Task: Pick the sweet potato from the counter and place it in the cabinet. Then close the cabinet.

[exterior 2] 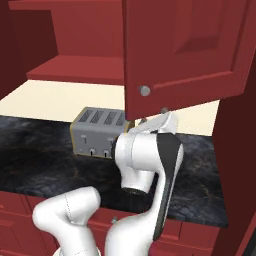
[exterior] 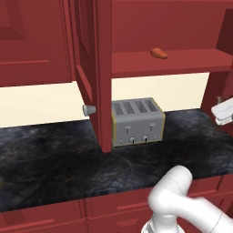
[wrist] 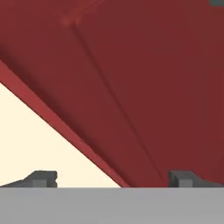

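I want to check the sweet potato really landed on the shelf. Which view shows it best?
The left base view: the sweet potato lies in plain sight on the cabinet shelf, above the toaster. In the right base view the open door blocks that part of the shelf. The hand view faces red cabinet wood.

A small orange-red sweet potato lies on a dark red shelf inside the dark red wooden cabinet, whose panelled doors match in colour. One door carries a pale grey knob; another grey knob shows on the other door. The surface is black-grey marbled stone threaded with faint brownish veins. Behind it the wall is plain cream. A toaster is silver-grey with a thin yellowish edge and dark slots. The low drawer fronts are red. The arm is white with dark joints, and the fingers are dark grey.
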